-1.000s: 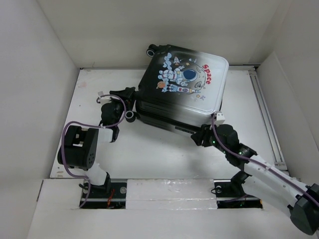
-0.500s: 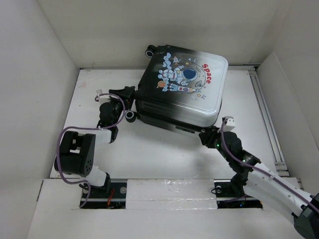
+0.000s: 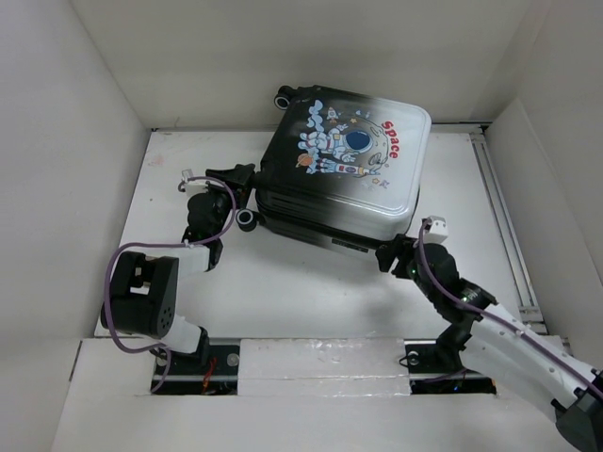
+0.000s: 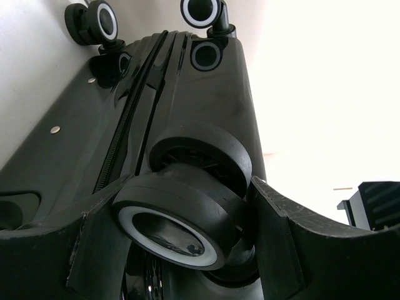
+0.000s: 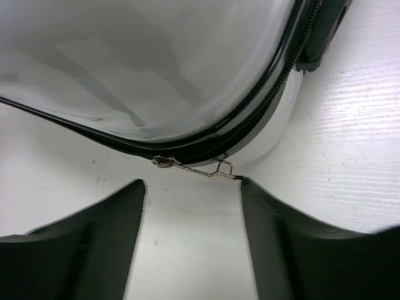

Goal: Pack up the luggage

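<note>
Beneath both your arms spreads the white table (image 3: 283, 282), and ahead of both grippers on it lies the luggage (image 3: 344, 179), closed and flat, its astronaut print facing up. Your left gripper (image 4: 187, 184) sits at the suitcase's wheeled end. Its jaws are closed onto a double caster wheel (image 4: 181, 219) that fills the gap between the fingers (image 4: 281, 250). Two far casters (image 4: 203, 12) show well beyond it along the dark shell. Your right gripper (image 5: 187, 187) is at the near right corner of the case, low over the table, its fingers spread apart and holding nothing. Just past its fingertips the metal zipper pull (image 5: 194, 167) lies across the gap. Its free end reaches the tip of the right-hand finger, though you cannot tell from this view whether they touch.
</note>
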`<state>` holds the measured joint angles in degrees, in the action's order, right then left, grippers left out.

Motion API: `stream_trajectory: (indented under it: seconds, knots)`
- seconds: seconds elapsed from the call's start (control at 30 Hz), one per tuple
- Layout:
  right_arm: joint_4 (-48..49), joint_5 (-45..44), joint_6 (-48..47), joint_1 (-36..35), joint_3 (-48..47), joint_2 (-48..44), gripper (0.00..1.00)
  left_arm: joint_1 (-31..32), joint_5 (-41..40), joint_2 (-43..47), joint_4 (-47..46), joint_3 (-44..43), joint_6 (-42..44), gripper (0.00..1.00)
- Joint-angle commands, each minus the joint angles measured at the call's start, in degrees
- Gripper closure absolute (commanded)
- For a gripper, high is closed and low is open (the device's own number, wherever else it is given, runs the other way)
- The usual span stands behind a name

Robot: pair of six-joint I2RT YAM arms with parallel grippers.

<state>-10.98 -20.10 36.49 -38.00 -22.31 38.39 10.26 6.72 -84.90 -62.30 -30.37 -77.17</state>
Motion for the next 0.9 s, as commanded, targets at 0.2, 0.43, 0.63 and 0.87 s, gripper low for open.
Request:
stream_trajectory:
  seconds: [0.2, 0.43, 0.63, 0.87]
  knots:
    - [0.95, 3.04, -4.23, -0.67, -6.17, 6.34, 0.2, -0.42, -0.3, 1.67, -5.28, -0.83, 5.8, 1.0]
    - [3.18, 4.27, -8.98, -0.67, -7.22, 10.04, 0.31, -0.42, -0.3, 2.29, -4.76, -0.83, 6.33, 1.0]
    - [9.29, 1.82, -9.77, -0.67, -5.39, 11.52, 0.31, -0.42, -0.3, 2.29, -4.76, -0.83, 6.33, 1.0]
    - [14.93, 3.75, -9.24, -0.67, -5.04, 16.28, 0.56, -0.42, -0.3, 2.29, -4.76, -0.83, 6.33, 1.0]
